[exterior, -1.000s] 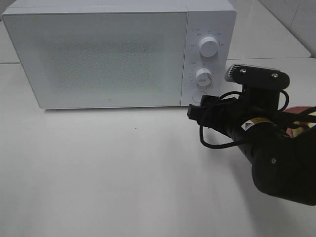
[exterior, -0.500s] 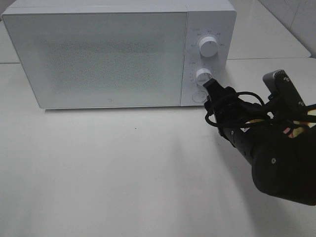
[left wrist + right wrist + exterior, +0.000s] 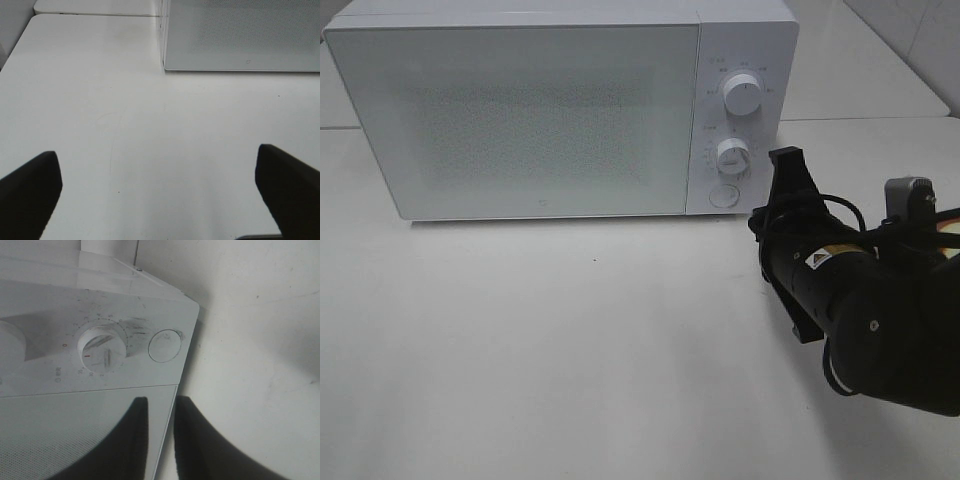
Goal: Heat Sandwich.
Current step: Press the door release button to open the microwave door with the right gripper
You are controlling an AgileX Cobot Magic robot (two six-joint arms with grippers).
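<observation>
The sandwich is almost wholly hidden behind my right arm; only a pale and pink sliver of it and its plate (image 3: 950, 226) shows at the right edge of the high view. The white microwave (image 3: 520, 110) stands shut at the back. My right gripper (image 3: 788, 166) is rolled on its side just right of the microwave's control panel, its tips near the round door button (image 3: 723, 195). In the right wrist view the right gripper (image 3: 161, 401) is closed to a narrow slit with nothing in it, aimed below the button (image 3: 164, 345) and the lower dial (image 3: 102, 352). My left gripper (image 3: 160, 200) hangs open over bare table.
The microwave's front corner (image 3: 240, 35) lies ahead of the left gripper. Two white dials (image 3: 741, 96) sit on the panel. A second white table (image 3: 860, 70) adjoins behind on the right. The tabletop (image 3: 570, 340) spreads in front of the microwave.
My right arm has rolled its wrist and swung toward the microwave's panel, while its fingers have stayed closed to a narrow slit. The left gripper has stayed still.
</observation>
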